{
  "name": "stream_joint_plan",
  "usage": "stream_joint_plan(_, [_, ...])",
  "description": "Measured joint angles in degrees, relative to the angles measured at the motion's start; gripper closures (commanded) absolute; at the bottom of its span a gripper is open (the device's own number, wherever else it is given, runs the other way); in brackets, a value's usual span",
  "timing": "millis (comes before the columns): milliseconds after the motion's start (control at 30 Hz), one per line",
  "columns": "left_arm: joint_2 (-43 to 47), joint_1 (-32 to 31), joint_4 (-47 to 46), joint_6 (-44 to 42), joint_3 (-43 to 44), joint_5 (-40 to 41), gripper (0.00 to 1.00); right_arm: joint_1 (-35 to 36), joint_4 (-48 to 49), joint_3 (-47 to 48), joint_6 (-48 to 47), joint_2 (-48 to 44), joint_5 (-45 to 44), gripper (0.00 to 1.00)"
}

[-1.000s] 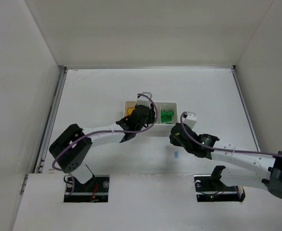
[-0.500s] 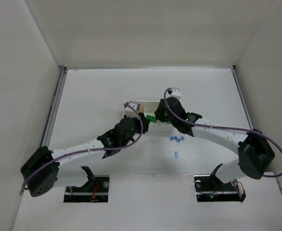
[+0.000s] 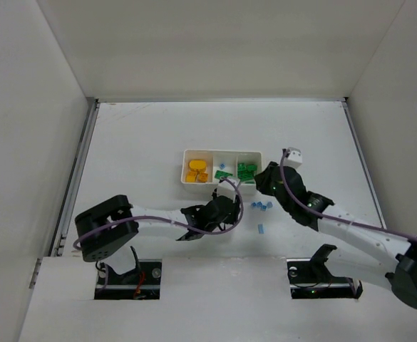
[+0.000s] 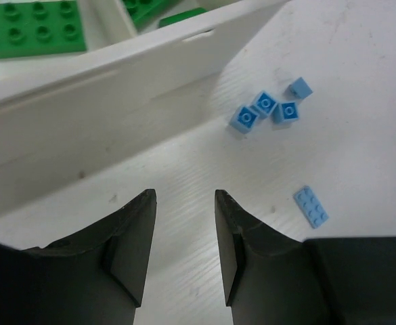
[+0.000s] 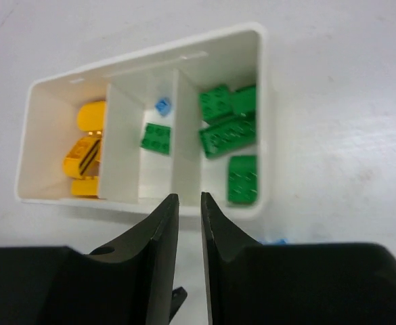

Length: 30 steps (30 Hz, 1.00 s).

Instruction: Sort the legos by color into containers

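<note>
Near the tray [image 5: 143, 57], the right gripper [image 5: 189, 227] hovers empty, jaws a narrow slit apart; the left gripper [image 4: 183, 237], slightly parted, holds nothing beside loose blue legos [image 4: 264, 103].

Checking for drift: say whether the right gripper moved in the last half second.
Yes. The right gripper drew back from over the white three-compartment plastic tray to beside its right end.

A robot laboratory cell: a white table [image 3: 137, 135] closed by plain white walls [image 3: 222, 43] at 9, 12 and 3 o'clock.
</note>
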State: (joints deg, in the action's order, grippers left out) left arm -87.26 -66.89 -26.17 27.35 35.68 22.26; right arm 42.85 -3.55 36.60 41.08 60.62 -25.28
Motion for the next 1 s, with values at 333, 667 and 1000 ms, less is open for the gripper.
stream_joint_plan(333, [-14.3, -2.3, -2.4, -3.2, 11.4, -0.9, 0.62, -1.6, -8.2, -12.0, 8.1, -10.5, -2.3, 0.59])
stream_joint_plan(667, [-20.6, -1.4, -2.1, -6.3, 16.2, -0.8, 0.65, -1.5, -11.5, -14.5, 12.2, -13.0, -1.9, 0.58])
stream_joint_plan(1000, [-22.5, 0.0, -2.4, -8.1, 18.4, -1.2, 0.81, -1.5, -11.6, -14.8, 12.9, -11.9, -1.7, 0.59])
